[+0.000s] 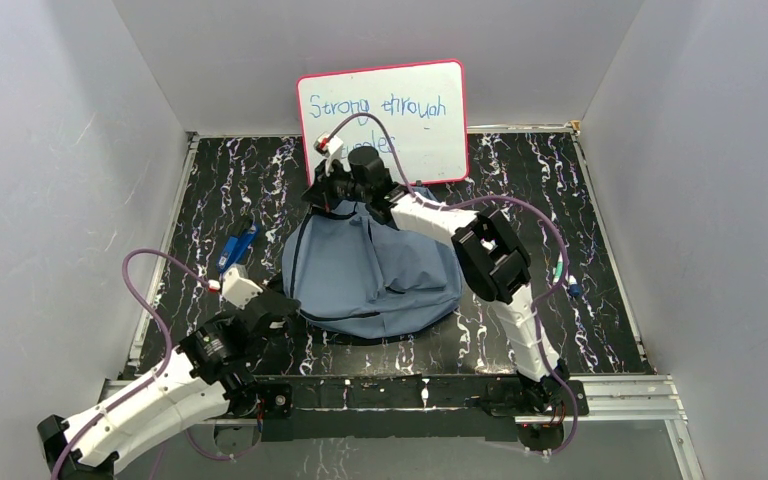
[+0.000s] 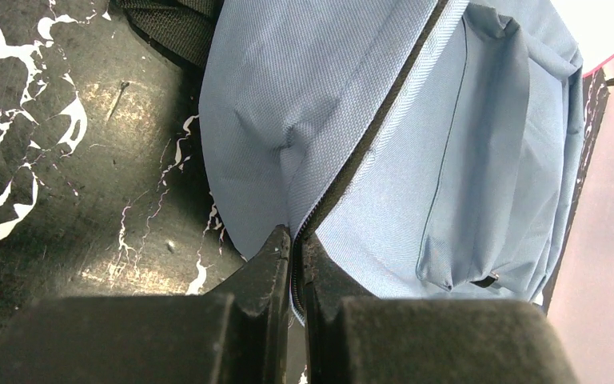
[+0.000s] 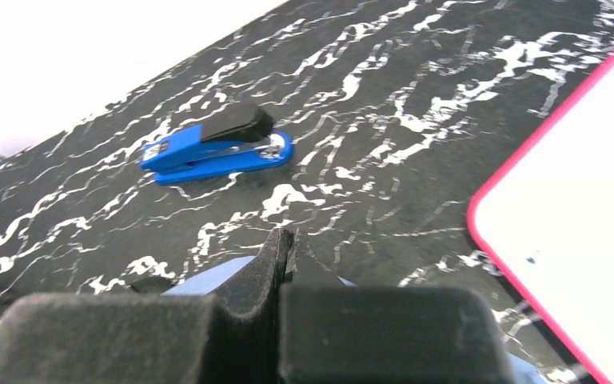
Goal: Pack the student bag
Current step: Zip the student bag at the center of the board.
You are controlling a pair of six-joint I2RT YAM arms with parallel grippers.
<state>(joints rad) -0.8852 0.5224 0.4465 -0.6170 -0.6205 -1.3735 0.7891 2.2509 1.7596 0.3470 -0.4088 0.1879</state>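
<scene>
The student bag (image 1: 375,270), a floppy grey-blue backpack, lies in the middle of the black marbled table. My left gripper (image 1: 293,306) sits at the bag's near-left edge. In the left wrist view it (image 2: 296,240) is shut on the dark zipper line (image 2: 368,136) that runs between the two fabric panels. My right gripper (image 1: 325,195) is at the bag's far end, where the fabric rises to a peak with folds fanning down. Its jaws (image 3: 288,240) are shut, with blue fabric (image 3: 208,276) showing just under them.
A blue stapler (image 1: 238,245) with a black top lies on the table left of the bag, also in the right wrist view (image 3: 216,148). A pink-framed whiteboard (image 1: 385,120) with blue writing leans on the back wall behind the bag. Grey walls enclose the table.
</scene>
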